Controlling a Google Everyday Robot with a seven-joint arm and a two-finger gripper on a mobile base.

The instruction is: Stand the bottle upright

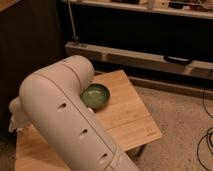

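The gripper (pixel 16 116) sits low at the left edge of the view, over the left side of the wooden table (pixel 131 116). Only its pale white housing shows, and whether it is apart, together or clamped on anything cannot be told. The bottle is not visible anywhere: the 1 thick white arm (pixel 65 117) sweeps from the bottom of the view up and over to the gripper and hides most of the tabletop just right of and below the gripper.

Right of the gripper, beyond the bend of the arm, 1 green bowl (pixel 96 96) stands upright on the table, well apart from the gripper. Farther right, the bare bamboo surface runs out to the table's corner. Beyond that is a speckled floor (pixel 180 107), with dark cables (pixel 206 142) at the far right. Behind the table, up and right of the gripper, a grey shelf rail (pixel 135 56) crosses the dark background.
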